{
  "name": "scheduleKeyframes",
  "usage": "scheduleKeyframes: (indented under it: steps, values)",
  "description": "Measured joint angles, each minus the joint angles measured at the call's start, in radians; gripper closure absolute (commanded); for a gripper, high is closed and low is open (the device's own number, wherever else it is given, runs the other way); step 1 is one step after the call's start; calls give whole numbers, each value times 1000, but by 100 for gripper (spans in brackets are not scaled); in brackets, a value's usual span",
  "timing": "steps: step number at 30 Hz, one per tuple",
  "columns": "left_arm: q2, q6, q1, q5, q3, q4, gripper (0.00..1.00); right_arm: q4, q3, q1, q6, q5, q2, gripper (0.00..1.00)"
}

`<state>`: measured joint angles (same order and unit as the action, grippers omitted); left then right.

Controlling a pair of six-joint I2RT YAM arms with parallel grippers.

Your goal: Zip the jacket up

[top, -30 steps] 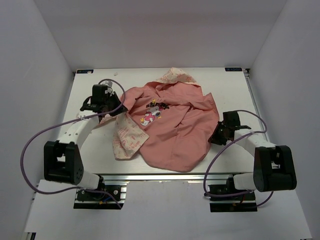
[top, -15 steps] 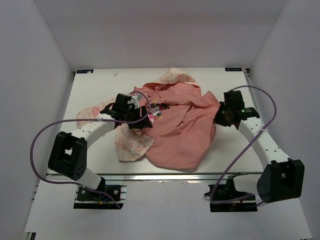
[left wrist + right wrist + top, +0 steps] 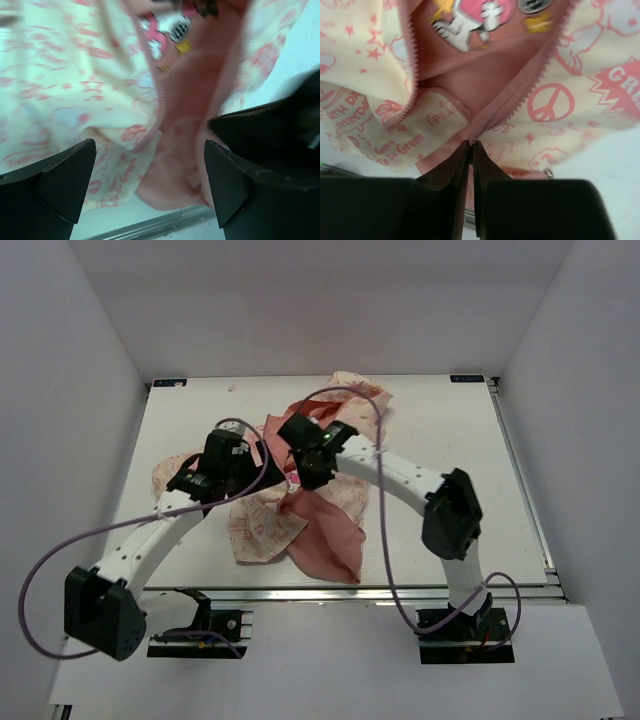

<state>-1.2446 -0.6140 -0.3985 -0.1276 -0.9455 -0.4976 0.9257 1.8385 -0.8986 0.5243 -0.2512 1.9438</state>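
On the white desk [image 3: 450, 440], left of centre, the jacket [image 3: 325, 535] lies bunched between my two arms. A fold of salmon lining points toward the near edge, with cream printed cloth around it.

From the right wrist camera I can read "PEACE" on a flap of cream fabric and "Green" lower left. A large "GRE" is cut off by the right edge of the view. A peace sign [image 3: 551, 102] sits beside the zipper [image 3: 520, 85], and a cartoon patch [image 3: 470, 17] shows on the lining at the top. The left wrist view is blurred, and no word is legible there.

My right hand [image 3: 471, 147] is closed, its fingers pressed together on the jacket's fabric where one row of pink teeth ends. My left hand [image 3: 149, 150] stands wide open well above the cloth with nothing between its fingers. Cream print lies under one side of it and pink lining under the other.

I cannot tell hood from sleeves in the heap, nor where the slider sits. My right arm covers the jacket's middle in the overhead view.
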Motion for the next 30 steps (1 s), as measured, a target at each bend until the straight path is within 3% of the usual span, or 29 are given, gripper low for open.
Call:
scheduleKeyframes:
  steps: [1, 3, 4, 5, 9, 18, 25, 30]
  values:
    - [40, -18, 0, 53, -1, -34, 2, 0, 26, -19, -1, 21, 51, 66]
    - [101, -42, 0, 141, -6, -89, 2, -4, 48, -42, -9, 75, 123, 37]
    - [123, -50, 1, 175, -10, -110, 2, -12, 44, -49, -22, 104, 141, 17]
    - [141, -58, 2, 202, -14, -128, 2, -23, 31, -52, -39, 139, 145, 12]
    - [157, -69, 4, 257, -18, -156, 2, -119, -124, -50, -97, 224, 25, 11]
    - [59, -55, 4, 145, 36, -51, 2, -317, -602, 2, -127, 278, -548, 11]
    - [-32, -37, 4, 21, 92, 58, 2, -381, -975, 171, -27, 314, -611, 11]
    - [-62, -36, 4, -15, 113, 100, 2, -481, -1071, 203, 19, 336, -616, 16]
